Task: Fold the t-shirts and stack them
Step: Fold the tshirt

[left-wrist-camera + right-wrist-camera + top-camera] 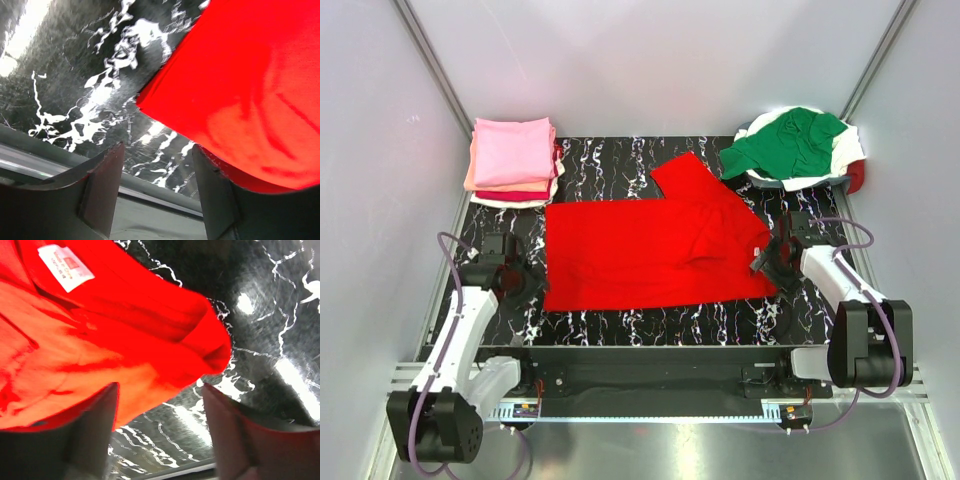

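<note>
Red shirt (650, 250) is spread on the table (620, 325), fold barely started. Left end effector (523, 284) and right end effector (764, 262) are held apart at its ends. Edges probably need pinching next.

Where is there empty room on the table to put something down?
Two bare patches of table: the far strip between the folded stack and the green t-shirt, and the near strip in front of the red t-shirt. The middle and both far corners are crowded.
</note>
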You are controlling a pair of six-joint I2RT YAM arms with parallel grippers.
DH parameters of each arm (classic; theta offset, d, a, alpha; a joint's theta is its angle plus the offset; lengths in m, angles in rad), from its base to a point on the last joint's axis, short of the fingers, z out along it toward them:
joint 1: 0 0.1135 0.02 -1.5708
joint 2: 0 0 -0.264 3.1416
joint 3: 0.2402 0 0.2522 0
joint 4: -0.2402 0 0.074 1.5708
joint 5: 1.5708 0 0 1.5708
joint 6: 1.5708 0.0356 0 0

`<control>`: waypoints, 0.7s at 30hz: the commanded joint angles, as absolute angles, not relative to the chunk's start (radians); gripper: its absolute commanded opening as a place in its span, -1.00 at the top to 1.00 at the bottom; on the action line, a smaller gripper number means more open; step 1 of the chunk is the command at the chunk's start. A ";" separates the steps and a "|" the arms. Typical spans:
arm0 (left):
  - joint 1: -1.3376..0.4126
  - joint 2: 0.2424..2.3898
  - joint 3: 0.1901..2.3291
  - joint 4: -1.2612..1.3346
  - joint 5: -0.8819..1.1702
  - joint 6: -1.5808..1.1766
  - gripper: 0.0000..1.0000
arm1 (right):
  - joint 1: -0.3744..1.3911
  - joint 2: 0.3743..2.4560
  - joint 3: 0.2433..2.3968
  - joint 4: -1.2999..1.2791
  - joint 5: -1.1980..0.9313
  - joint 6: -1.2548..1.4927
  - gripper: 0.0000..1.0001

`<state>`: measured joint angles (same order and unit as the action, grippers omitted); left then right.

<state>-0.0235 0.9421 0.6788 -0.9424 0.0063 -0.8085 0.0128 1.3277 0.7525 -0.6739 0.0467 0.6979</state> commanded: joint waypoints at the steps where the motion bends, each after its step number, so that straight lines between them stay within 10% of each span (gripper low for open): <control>1: -0.018 0.902 0.755 -0.910 0.002 -0.773 -0.25 | 0.009 1.289 0.801 -0.690 0.081 0.690 -0.59; 21: -0.041 0.991 1.097 -1.007 -0.012 -0.333 -0.24 | 0.101 1.607 1.065 -0.489 -0.255 0.667 -0.20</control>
